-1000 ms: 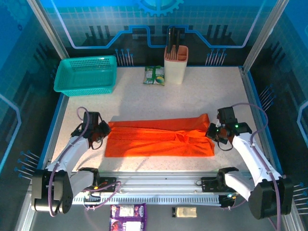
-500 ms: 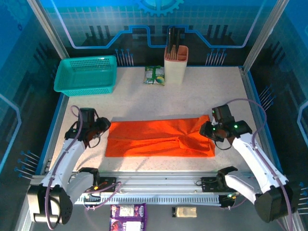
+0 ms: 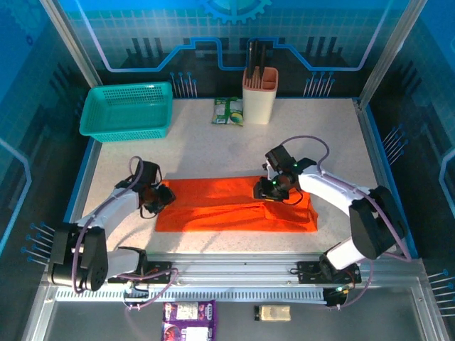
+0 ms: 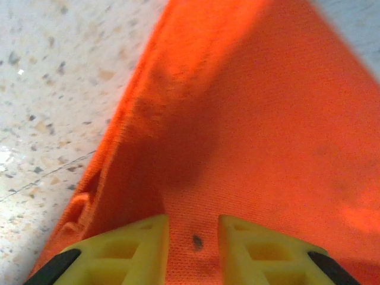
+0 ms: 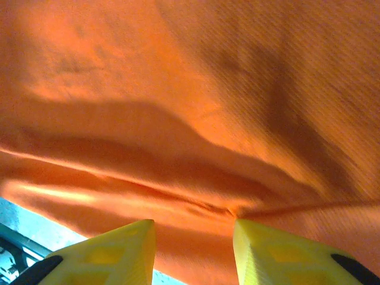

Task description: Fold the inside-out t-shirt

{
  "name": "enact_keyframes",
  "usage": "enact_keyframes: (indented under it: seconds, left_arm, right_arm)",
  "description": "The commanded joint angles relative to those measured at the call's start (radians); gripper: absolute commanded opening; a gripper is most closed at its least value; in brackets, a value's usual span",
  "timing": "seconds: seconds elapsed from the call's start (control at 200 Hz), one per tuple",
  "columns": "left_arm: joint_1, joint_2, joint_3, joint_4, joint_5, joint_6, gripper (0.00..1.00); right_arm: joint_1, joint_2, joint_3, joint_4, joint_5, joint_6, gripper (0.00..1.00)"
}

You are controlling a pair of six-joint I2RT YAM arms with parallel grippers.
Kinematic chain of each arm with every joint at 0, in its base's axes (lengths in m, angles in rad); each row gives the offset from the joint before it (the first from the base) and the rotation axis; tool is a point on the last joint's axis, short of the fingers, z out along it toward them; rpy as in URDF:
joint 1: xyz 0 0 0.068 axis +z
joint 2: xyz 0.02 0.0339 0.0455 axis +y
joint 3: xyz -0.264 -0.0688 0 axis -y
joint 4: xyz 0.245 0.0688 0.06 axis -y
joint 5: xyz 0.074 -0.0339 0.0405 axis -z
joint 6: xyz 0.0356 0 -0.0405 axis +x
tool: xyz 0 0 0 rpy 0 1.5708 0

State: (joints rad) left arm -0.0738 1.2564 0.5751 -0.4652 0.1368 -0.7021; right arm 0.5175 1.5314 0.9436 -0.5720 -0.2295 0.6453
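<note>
The inside-out t-shirt [image 3: 227, 209] lies on the table as a long orange strip, folded lengthwise, with a crease right of its middle. My left gripper [image 3: 162, 197] sits low over the strip's left end. In the left wrist view its yellow fingers [image 4: 139, 243] stand a little apart, the left gripper [image 4: 193, 228] open over flat cloth [image 4: 249, 119] with a small dark speck. My right gripper [image 3: 264, 189] hangs over the strip, right of the middle. Close up, the right gripper [image 5: 193, 231] is open above a wrinkled ridge of the shirt [image 5: 178, 89].
A teal mesh basket [image 3: 128, 110] stands at the back left. A beige holder [image 3: 259, 94] and a green packet [image 3: 228, 111] sit at the back middle. Bare tabletop [image 3: 213, 153] lies between them and the shirt. Purple packets [image 3: 188, 312] lie below the front rail.
Both grippers opened and let go of the shirt's ends. The right arm swung left from the right end to the cloth near the crease. The left gripper shifted right onto the left end.
</note>
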Motion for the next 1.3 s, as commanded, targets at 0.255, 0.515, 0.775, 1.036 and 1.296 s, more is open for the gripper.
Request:
enact_keyframes:
  seconds: [0.255, 0.515, 0.775, 1.036, 1.296]
  left_arm:
    - [0.066, 0.093, -0.033, 0.104, 0.08, -0.005, 0.29]
    - [0.024, -0.027, 0.151, -0.066, 0.039, 0.041, 0.31]
    - [-0.212, 0.047, 0.28, -0.064, 0.051, -0.001, 0.29]
    - [-0.531, 0.254, 0.365, 0.105, 0.104, -0.117, 0.29]
    - [-0.713, 0.424, 0.448, 0.204, 0.143, -0.188, 0.3]
  right_arm:
    - [-0.103, 0.01, -0.105, 0.054, -0.049, 0.01, 0.51]
    - [-0.209, -0.17, -0.022, -0.139, 0.034, -0.057, 0.53]
    - [-0.414, -0.351, -0.183, -0.224, 0.072, -0.067, 0.47]
    - [-0.443, -0.506, -0.339, -0.222, 0.084, 0.01, 0.43]
    - [-0.464, -0.512, -0.414, -0.195, 0.156, 0.102, 0.38]
